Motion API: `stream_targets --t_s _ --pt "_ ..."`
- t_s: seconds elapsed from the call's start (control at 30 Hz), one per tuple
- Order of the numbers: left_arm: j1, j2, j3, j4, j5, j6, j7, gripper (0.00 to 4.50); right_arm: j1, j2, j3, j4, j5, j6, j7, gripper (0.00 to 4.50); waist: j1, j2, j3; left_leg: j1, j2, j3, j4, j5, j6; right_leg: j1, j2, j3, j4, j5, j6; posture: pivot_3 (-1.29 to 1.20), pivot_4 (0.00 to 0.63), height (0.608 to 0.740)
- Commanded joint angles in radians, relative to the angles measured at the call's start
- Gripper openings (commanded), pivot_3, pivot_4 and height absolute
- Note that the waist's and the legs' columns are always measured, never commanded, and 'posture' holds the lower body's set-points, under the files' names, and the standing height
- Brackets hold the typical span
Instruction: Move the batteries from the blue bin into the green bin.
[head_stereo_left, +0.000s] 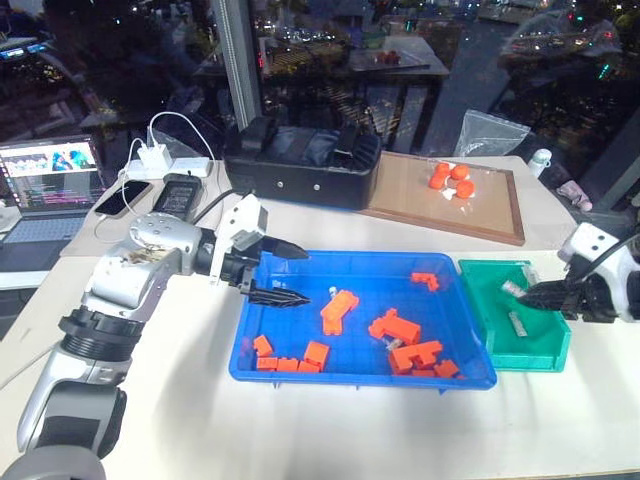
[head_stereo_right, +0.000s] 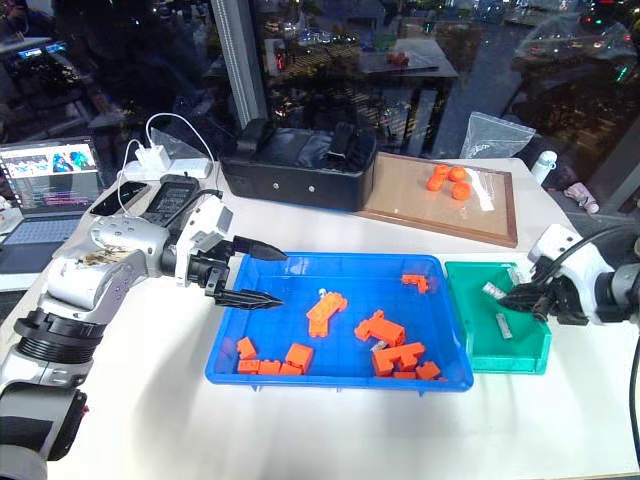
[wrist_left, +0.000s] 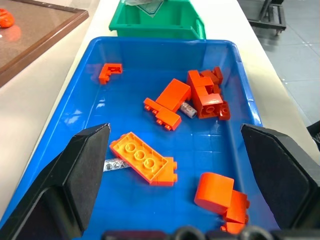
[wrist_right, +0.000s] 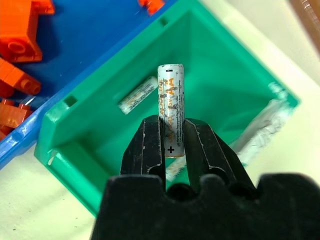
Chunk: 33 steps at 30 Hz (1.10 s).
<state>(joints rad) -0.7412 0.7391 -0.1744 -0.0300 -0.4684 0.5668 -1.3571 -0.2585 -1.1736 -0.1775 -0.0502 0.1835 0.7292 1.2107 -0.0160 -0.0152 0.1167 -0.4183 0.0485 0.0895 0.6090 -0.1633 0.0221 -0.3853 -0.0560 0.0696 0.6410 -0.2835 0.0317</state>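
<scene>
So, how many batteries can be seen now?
5: one held in the right gripper over the green bin, two lying on that bin's floor, two half under orange bricks in the blue bin. More may be hidden.

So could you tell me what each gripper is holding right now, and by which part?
The right gripper pinches an AA battery by its plus end, over the green bin. The left gripper holds nothing, jaws open.
</scene>
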Motion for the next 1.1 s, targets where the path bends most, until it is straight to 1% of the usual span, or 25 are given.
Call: stream_targets --t_s 0.03,0.13,0.17,0.2,0.23,0.4,0.53,0.7,1.07,1.1 --pt "-0.016 0.008 0.019 -0.024 0.004 -0.014 -0.001 4.5 -0.025 -0.015 -0.008 -0.039 0.005 -0.016 -0.035 2.42 0.002 0.0 0.0 0.0 0.0 0.0 0.0 0.0 0.0 0.0 0.0 0.0 0.0 0.0 0.0 0.0 0.15 0.74" --pt "-0.001 0.022 0.031 -0.041 0.002 -0.004 0.006 4.5 -0.112 -0.012 0.011 -0.074 0.023 -0.005 -0.054 3.42 0.001 0.001 0.0 0.0 -0.001 0.0 0.001 0.0 0.0 0.0 -0.001 0.0 0.0 0.0 0.001 0.0 0.15 0.74" --pt "0.003 0.026 0.033 -0.044 0.002 -0.003 0.007 4.5 -0.141 -0.008 0.023 -0.086 0.024 -0.009 -0.063 3.68 0.0 0.001 0.001 0.0 -0.001 0.0 0.001 0.0 0.0 0.0 -0.001 0.0 0.0 0.0 0.001 0.0 0.15 0.74" --pt "0.01 0.031 0.037 -0.049 0.001 -0.001 0.011 4.5 -0.183 0.004 0.041 -0.115 0.043 0.019 -0.065 4.11 -0.002 0.001 0.001 0.0 0.0 0.0 0.001 0.0 0.0 -0.001 -0.001 0.001 0.0 0.0 0.001 0.0 0.15 0.74" --pt "0.014 0.034 0.041 -0.052 0.0 0.002 0.015 4.5 -0.222 0.022 0.074 -0.163 0.068 0.061 -0.063 4.43 -0.002 0.001 0.001 0.0 0.0 -0.001 0.0 0.0 0.0 -0.001 0.0 0.0 0.0 0.0 0.001 0.0 0.15 0.74" --pt "0.028 0.046 0.045 -0.073 0.01 0.001 0.034 4.5 -0.314 0.124 0.194 -0.297 0.149 0.232 -0.099 4.43 0.001 0.0 0.001 0.0 0.001 -0.002 -0.001 0.0 0.0 -0.001 0.001 0.0 0.0 -0.001 -0.001 0.0 0.15 0.74" --pt "0.02 0.056 0.05 -0.074 -0.009 0.023 0.029 4.5 -0.338 0.209 0.314 -0.308 0.123 0.32 -0.186 4.43 0.011 0.0 0.001 -0.003 0.0 -0.002 0.001 0.0 0.0 -0.002 -0.001 -0.001 0.0 -0.001 -0.001 0.0 0.15 0.74" --pt "0.027 0.07 0.058 -0.088 -0.025 0.043 0.023 4.5 -0.322 0.251 0.414 -0.313 0.113 0.382 -0.251 4.43 0.014 0.0 0.001 -0.004 0.0 -0.002 0.001 0.0 0.0 -0.002 -0.001 -0.002 0.0 -0.001 -0.001 0.0 0.15 0.74" --pt "0.017 0.071 0.056 -0.079 -0.01 0.042 0.023 4.5 -0.287 0.266 0.471 -0.277 0.122 0.38 -0.272 4.43 0.011 0.0 0.001 -0.003 0.0 -0.002 0.001 0.0 0.0 -0.002 0.0 -0.002 0.0 -0.001 -0.001 0.0 0.15 0.74" --pt "0.016 0.071 0.056 -0.079 -0.009 0.042 0.023 4.5 -0.286 0.266 0.471 -0.274 0.122 0.378 -0.273 4.04 0.011 0.0 0.001 -0.003 0.0 -0.002 0.001 0.0 0.0 -0.002 -0.001 -0.002 0.0 -0.001 -0.001 0.0 0.15 0.74"
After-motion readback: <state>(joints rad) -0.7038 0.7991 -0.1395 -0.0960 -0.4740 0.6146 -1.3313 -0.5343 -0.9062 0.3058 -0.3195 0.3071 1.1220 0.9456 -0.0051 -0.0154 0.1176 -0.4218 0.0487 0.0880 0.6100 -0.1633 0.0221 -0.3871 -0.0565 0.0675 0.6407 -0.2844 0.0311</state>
